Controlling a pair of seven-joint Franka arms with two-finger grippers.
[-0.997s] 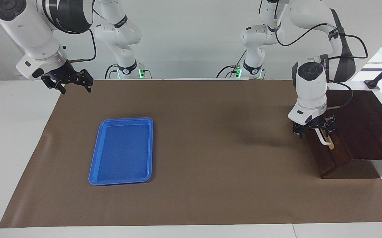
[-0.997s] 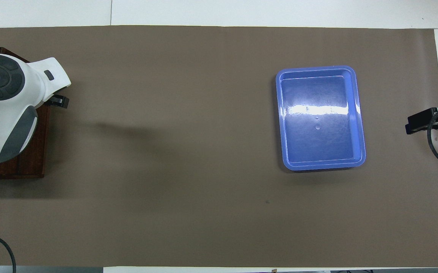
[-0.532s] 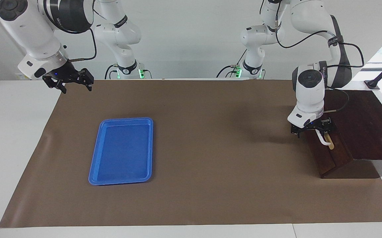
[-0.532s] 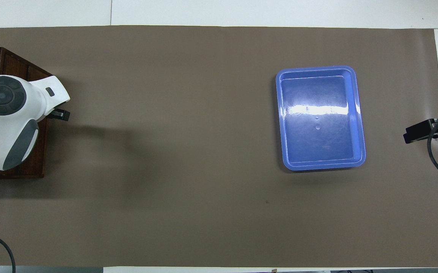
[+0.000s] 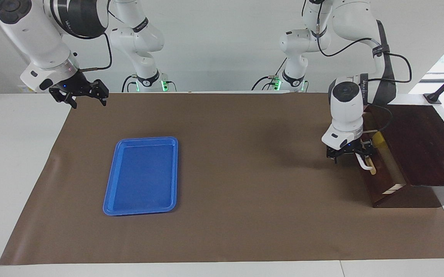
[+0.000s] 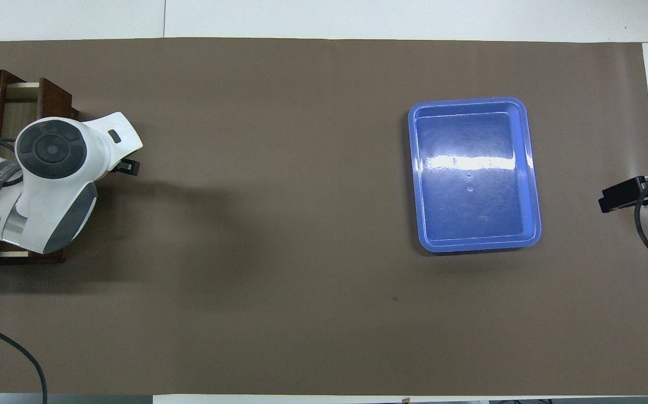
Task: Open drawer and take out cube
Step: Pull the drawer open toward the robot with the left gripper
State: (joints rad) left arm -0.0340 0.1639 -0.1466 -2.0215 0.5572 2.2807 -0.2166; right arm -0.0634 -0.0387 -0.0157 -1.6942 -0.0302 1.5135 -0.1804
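Observation:
The dark brown drawer (image 5: 377,188) stands partly pulled out of its cabinet (image 5: 425,142) at the left arm's end of the table. Its pale interior (image 5: 391,165) shows. My left gripper (image 5: 361,157) is open at the white handle (image 5: 365,164) on the drawer's front. A small yellow patch (image 5: 378,139), seemingly the cube, shows inside the drawer beside the gripper; most of it is hidden. In the overhead view the left wrist covers most of the drawer (image 6: 54,101). My right gripper (image 5: 87,100) waits open and empty in the air over the mat's edge at the right arm's end.
A flat blue tray (image 5: 143,175) lies empty on the brown mat (image 5: 245,173) toward the right arm's end; it also shows in the overhead view (image 6: 472,213). White table surface borders the mat.
My left gripper has moved toward the middle of the table along with the handle, and the drawer has slid out, baring its pale interior. The right arm has barely moved.

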